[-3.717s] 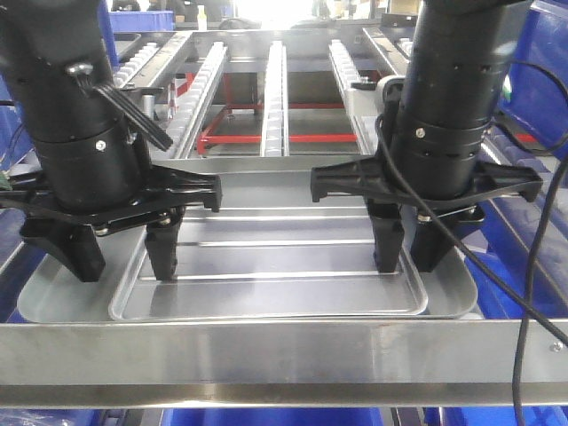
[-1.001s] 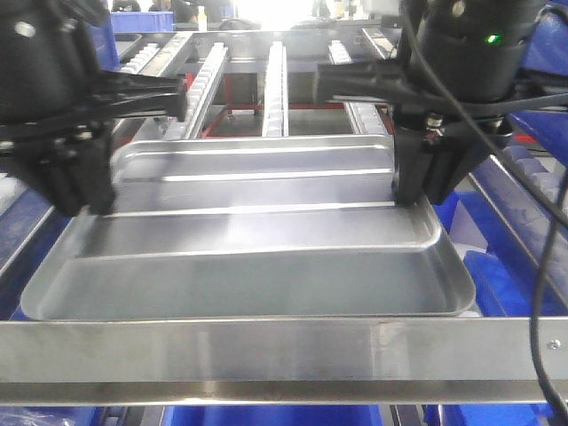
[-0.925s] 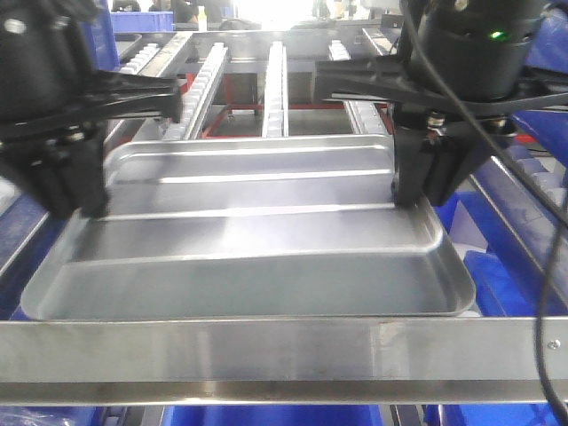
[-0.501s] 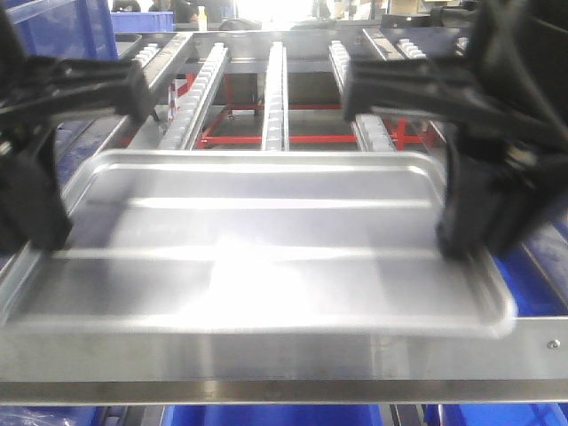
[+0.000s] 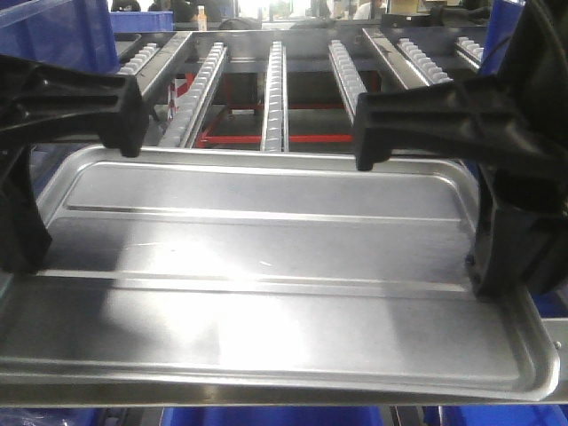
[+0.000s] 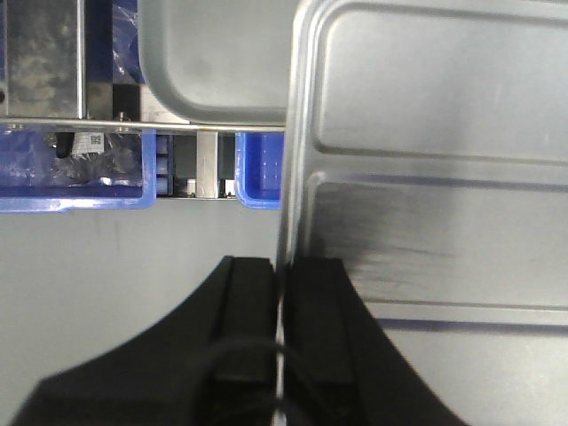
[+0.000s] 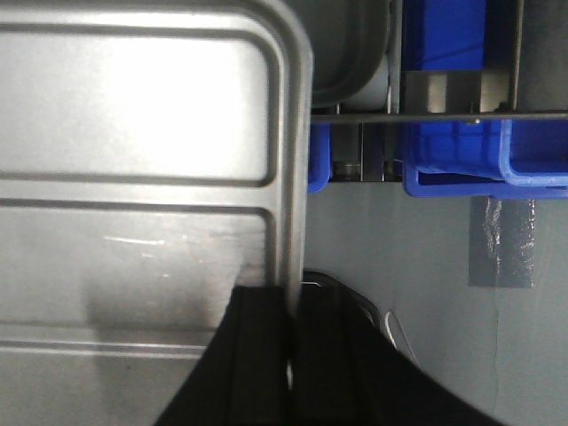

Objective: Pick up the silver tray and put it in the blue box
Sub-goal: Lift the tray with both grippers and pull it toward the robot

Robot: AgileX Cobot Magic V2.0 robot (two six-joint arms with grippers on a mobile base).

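Note:
The silver tray (image 5: 266,257), shiny with two long ribs, hangs in the air close to the camera, tilted slightly down toward it. My left gripper (image 6: 282,266) is shut on its left rim, and my right gripper (image 7: 291,297) is shut on its right rim. In the front view the left gripper (image 5: 19,231) and right gripper (image 5: 501,266) stand at the tray's two short ends. Blue crates (image 7: 461,133) (image 6: 71,182) sit under the rack. Which of them is the blue box I cannot tell.
The wider plain silver tray (image 6: 213,62) (image 7: 348,49) lies on the rack past the held tray. Roller rails (image 5: 275,89) run away behind it, over a red frame (image 5: 248,138). Grey floor (image 7: 417,293) lies below both wrists. A blue strip (image 5: 266,415) shows beneath the tray.
Both grippers closed on the ribbed tray's ends, lifted it out of the wider tray and carried it up and toward the camera, where it fills the front view.

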